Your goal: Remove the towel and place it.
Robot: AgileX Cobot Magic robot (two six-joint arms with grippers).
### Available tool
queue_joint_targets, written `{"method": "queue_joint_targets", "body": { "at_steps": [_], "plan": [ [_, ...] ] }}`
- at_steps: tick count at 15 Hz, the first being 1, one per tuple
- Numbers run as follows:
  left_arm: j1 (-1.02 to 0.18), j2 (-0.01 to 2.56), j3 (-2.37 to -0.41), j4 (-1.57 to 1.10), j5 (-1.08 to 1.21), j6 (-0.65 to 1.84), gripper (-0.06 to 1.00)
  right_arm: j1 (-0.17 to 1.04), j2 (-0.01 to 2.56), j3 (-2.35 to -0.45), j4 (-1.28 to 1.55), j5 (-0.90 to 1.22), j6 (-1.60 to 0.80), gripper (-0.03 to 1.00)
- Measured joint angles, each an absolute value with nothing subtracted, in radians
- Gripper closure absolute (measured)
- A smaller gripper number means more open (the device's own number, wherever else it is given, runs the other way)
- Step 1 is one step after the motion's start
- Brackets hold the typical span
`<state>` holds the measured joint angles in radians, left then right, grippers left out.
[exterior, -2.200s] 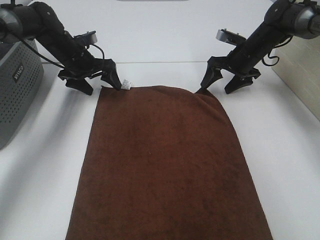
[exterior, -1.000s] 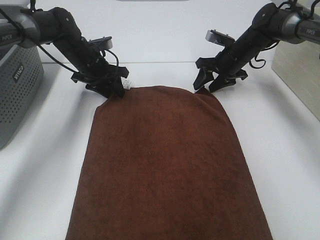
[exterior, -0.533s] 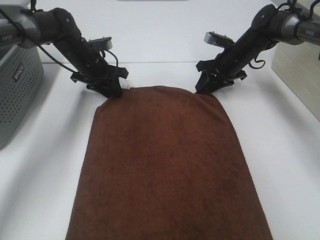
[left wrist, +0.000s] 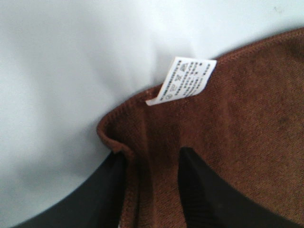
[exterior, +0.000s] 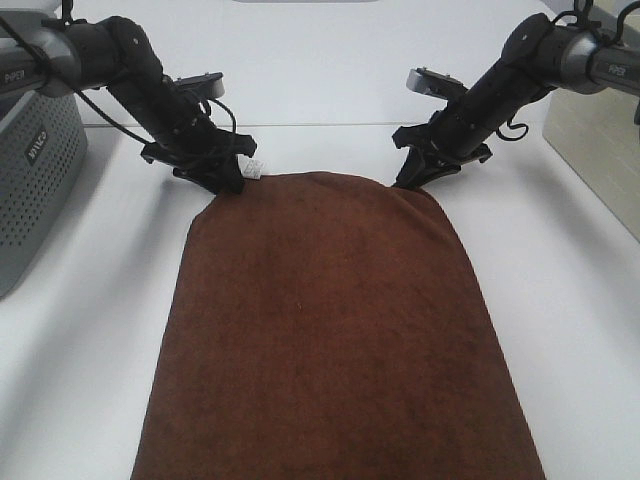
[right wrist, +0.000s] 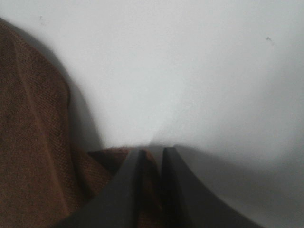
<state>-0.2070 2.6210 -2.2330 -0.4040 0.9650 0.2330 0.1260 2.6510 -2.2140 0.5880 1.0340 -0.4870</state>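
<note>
The left pincer (exterior: 226, 181) is pinching the towel's far left corner. In the left wrist view its two dark fingers (left wrist: 205, 192) are standing narrowly apart with a ridge of brown cloth bunching up between them, and the hem is curling up against one finger. The white label (left wrist: 183, 80) is sticking out from the hem just beyond the fingertips. The right pincer (exterior: 407, 180) is gripping the far right corner. In the right wrist view its jaws are sitting almost together, with only a thin strip of cloth showing between them.

From these two corners the towel (exterior: 330, 330) is lying flat on the white table (exterior: 570, 300), widening toward the near side, where its near edge is running out of the picture. Its far edge is stretching between the pincers in a gentle curve, and its long side edges are lying straight.

Bare table is showing on both sides of the towel and beyond the pincers on the far side. A grey basket (exterior: 30, 170) is standing at the left edge, well apart from the cloth. A beige block (exterior: 600, 150) is standing at the far right.
</note>
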Motion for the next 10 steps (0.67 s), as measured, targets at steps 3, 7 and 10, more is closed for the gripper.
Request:
{"method": "queue_joint_targets", "body": {
  "at_steps": [3, 7, 10],
  "plan": [
    [-0.207, 2.622, -2.233, -0.393, 0.962, 0.233, 0.67, 0.126, 2.651, -2.220, 0.580, 1.034, -0.487, 0.96],
    [-0.207, 2.623, -2.233, -0.372, 0.958, 0.235, 0.90, 0.127, 2.663, -2.287, 0.502, 1.043, -0.449, 0.96],
    [-0.207, 2.623, -2.233, -0.371, 0.958, 0.240, 0.94, 0.127, 2.670, -2.345, 0.403, 1.066, -0.387, 0.96]
  ]
}}
